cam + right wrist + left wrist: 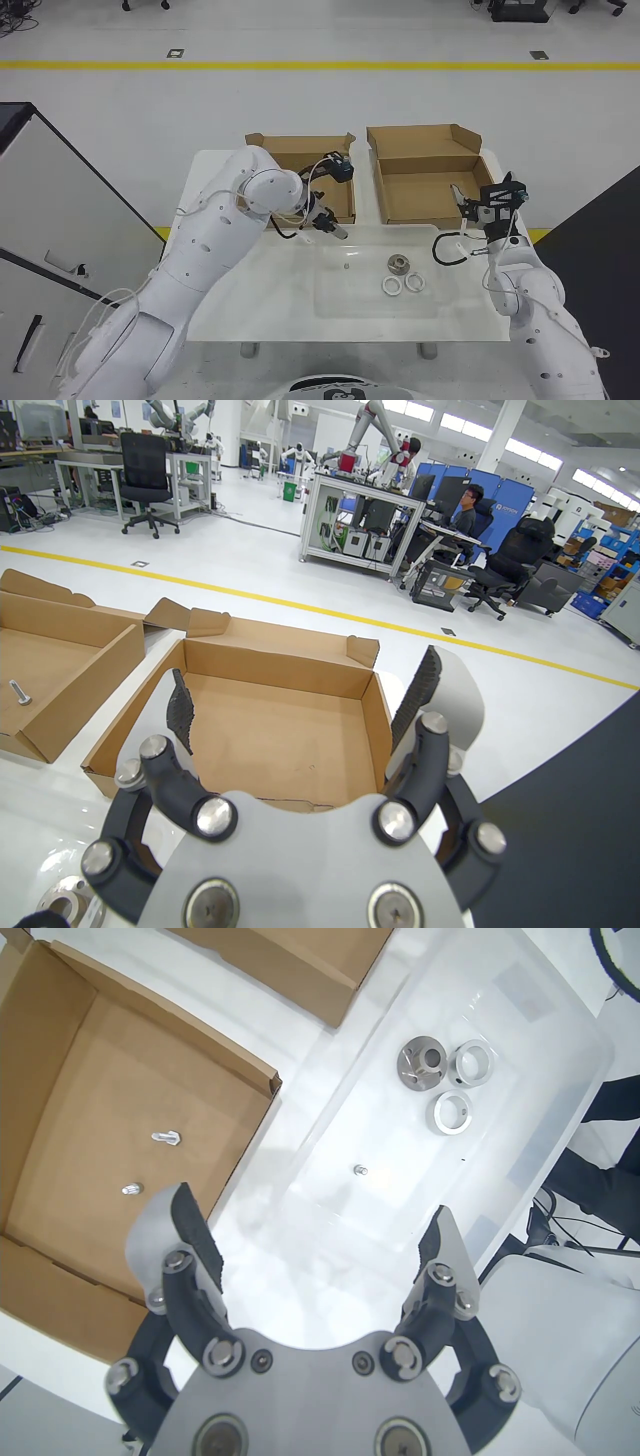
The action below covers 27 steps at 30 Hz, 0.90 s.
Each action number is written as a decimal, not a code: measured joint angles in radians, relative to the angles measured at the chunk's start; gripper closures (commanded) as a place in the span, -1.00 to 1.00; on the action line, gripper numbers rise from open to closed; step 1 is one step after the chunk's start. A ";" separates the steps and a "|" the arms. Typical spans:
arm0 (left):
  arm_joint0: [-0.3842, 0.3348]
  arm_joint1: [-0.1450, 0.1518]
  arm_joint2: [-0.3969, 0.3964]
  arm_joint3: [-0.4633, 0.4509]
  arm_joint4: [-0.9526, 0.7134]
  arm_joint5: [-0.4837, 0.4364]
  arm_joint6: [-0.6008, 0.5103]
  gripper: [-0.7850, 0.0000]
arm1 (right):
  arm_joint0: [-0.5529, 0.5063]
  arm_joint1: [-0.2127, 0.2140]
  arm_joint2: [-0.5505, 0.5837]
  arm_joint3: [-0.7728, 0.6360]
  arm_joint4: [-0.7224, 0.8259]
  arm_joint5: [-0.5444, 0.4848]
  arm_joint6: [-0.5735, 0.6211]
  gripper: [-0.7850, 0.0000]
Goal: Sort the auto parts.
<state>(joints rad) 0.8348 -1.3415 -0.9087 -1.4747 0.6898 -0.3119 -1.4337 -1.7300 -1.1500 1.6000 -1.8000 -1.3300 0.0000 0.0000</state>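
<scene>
Left gripper [320, 1238], right gripper [305, 705]: spread, empty. Clear plastic tray [505, 1163] held small silver bolt [360, 1170], grey metal flange [421, 1063], two silver rings [473, 1064] [450, 1112].

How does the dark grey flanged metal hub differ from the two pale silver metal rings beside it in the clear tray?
The dark grey flanged metal hub has a wide holed base and raised centre; the pale silver metal rings are plain bands. The hub's bore is narrow; the rings' bores are wide. All lie flat in the clear plastic tray.
</scene>
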 measured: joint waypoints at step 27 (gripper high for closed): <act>-0.229 -0.026 0.512 -0.044 -0.097 -0.038 -0.037 -0.41 | 0.000 0.000 0.000 0.000 0.000 0.000 0.000 -1.00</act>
<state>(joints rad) 0.6054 -1.3678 -0.3966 -1.5189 0.5925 -0.3496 -1.4705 -1.7300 -1.1500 1.6000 -1.8000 -1.3300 0.0000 0.0000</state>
